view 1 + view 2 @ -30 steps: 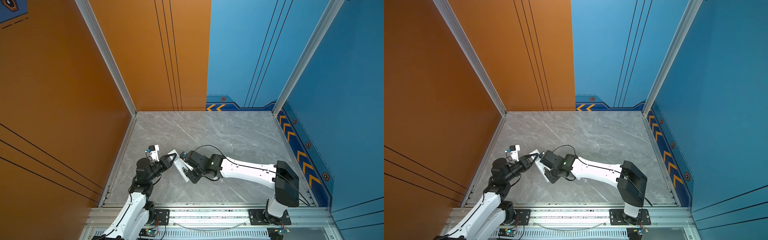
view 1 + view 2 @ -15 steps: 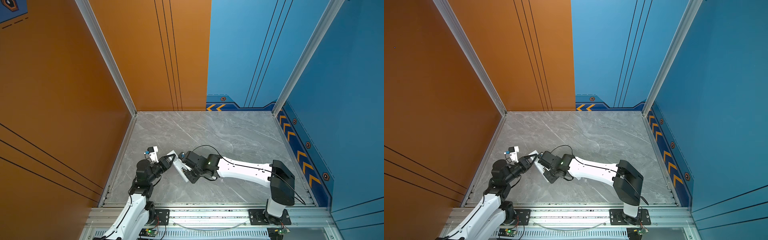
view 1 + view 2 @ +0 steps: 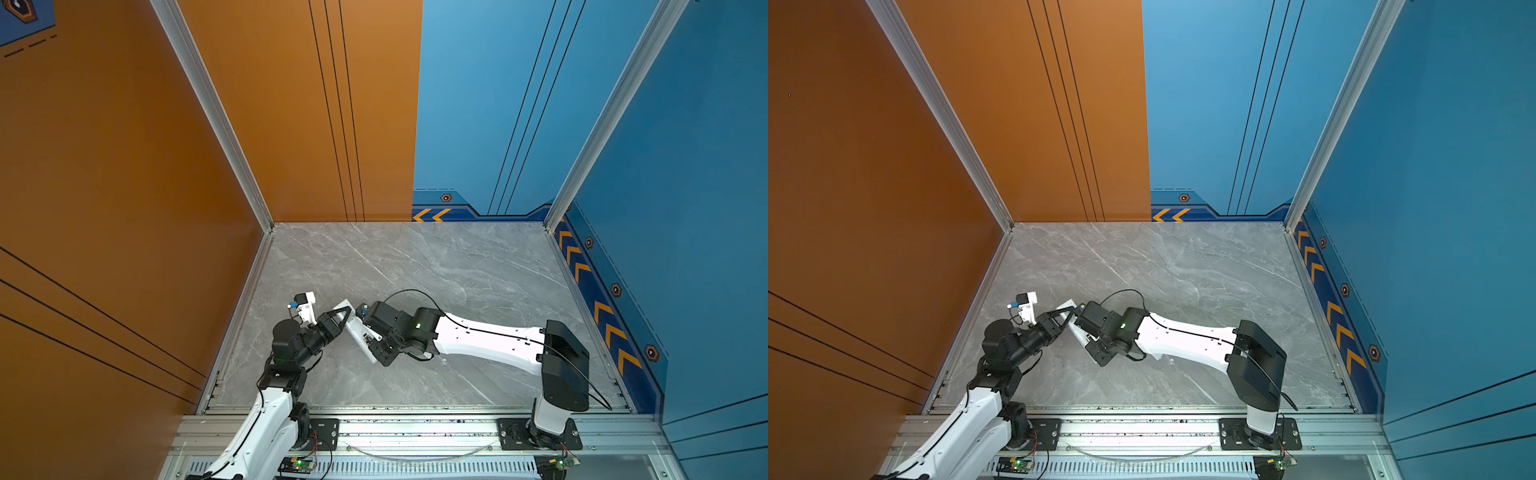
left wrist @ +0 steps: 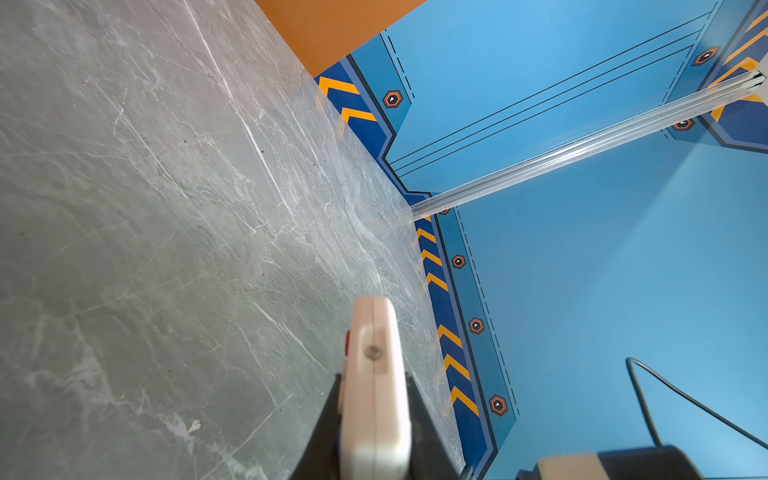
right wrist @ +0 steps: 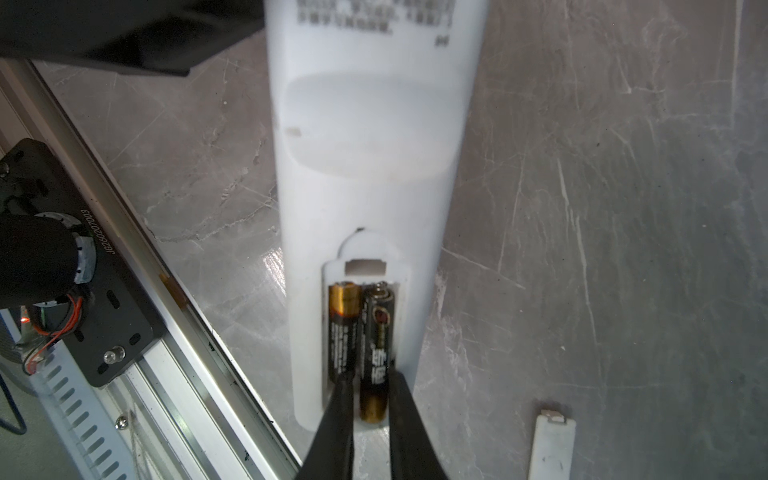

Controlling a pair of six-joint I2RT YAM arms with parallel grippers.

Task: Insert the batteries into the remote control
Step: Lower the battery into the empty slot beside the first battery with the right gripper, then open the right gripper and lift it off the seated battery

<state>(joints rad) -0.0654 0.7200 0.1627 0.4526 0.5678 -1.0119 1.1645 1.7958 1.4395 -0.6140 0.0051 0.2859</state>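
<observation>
Right wrist view: the remote control (image 5: 365, 166) ran off the top edge, and its label (image 5: 374, 16) was too blurred for me to read. The right gripper (image 5: 372, 376) straddled one of the batteries (image 5: 376, 332); I could not tell whether its fingers pressed it. A loose white strip (image 5: 552, 444) was cut by the bottom edge. Left wrist view: the remote control's near end was blurred and cropped within the left gripper (image 4: 372, 378). In both top views, the arms partly hid the batteries.
</observation>
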